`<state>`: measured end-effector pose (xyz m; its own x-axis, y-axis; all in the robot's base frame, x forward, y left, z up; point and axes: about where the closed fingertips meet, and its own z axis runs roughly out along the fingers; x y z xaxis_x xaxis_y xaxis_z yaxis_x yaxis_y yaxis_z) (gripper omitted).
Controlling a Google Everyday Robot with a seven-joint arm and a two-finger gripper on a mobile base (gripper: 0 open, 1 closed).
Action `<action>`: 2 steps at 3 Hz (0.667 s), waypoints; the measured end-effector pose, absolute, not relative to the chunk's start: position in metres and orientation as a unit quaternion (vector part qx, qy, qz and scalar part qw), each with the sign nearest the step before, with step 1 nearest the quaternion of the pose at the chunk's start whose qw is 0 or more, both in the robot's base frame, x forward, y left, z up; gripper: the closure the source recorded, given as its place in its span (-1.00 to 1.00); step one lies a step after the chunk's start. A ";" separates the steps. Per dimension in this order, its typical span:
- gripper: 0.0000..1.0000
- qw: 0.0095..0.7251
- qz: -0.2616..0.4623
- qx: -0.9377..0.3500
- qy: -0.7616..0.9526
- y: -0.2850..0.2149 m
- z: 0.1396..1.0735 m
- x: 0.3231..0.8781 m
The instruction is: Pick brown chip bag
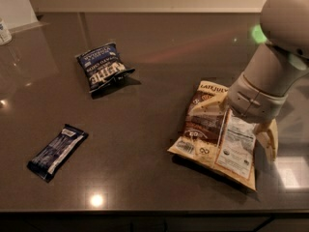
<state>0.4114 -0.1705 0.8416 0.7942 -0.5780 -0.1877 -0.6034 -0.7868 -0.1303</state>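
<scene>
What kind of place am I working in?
Likely a kitchen or break-room counter: dark polished countertop, blue chip bag, bar wrapper. The hand is over the brown chip bag, right side.

Tan against navy on a dark countertop [154,149]
White-labelled brown chip bag [203,125] under the cream gripper [251,124]; smaller chip bag [102,67] and bar wrapper [57,151] both navy.
</scene>
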 end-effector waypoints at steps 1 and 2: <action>-0.63 0.097 0.064 -0.947 0.300 -0.162 0.834 0.408; -0.17 0.088 0.056 -0.951 0.292 -0.158 0.830 0.406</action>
